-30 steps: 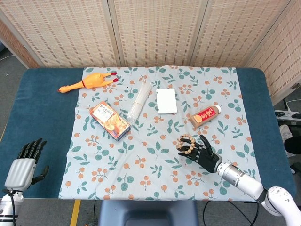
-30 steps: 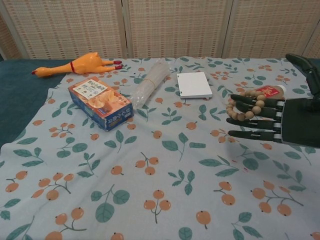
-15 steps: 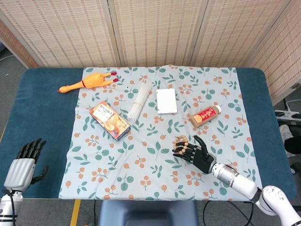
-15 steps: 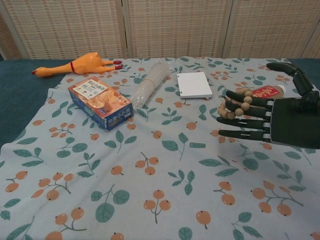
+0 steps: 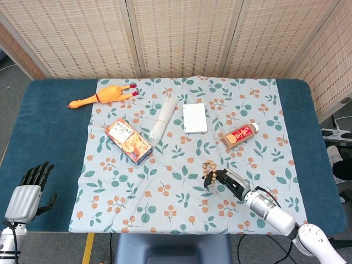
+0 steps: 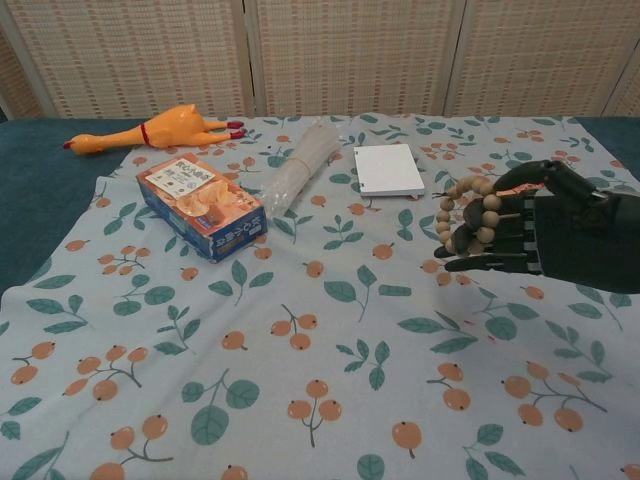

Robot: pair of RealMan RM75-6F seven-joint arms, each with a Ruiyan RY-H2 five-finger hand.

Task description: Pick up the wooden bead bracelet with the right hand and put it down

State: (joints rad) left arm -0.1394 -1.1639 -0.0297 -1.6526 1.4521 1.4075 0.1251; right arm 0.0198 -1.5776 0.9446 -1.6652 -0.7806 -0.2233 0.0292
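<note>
The right robot hand (image 6: 540, 232) grips the bracelet (image 6: 466, 213), well above the cloth (image 6: 300, 300). The left robot hand (image 5: 30, 190) rests open, holding nothing.

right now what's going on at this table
The robot's right hand holds the wooden bead bracelet in its fingers, raised off the floral cloth. Its left hand sits idle at the table's near left corner, fingers apart and holding nothing. A rubber chicken, snack box and white pad lie untouched farther back.
</note>
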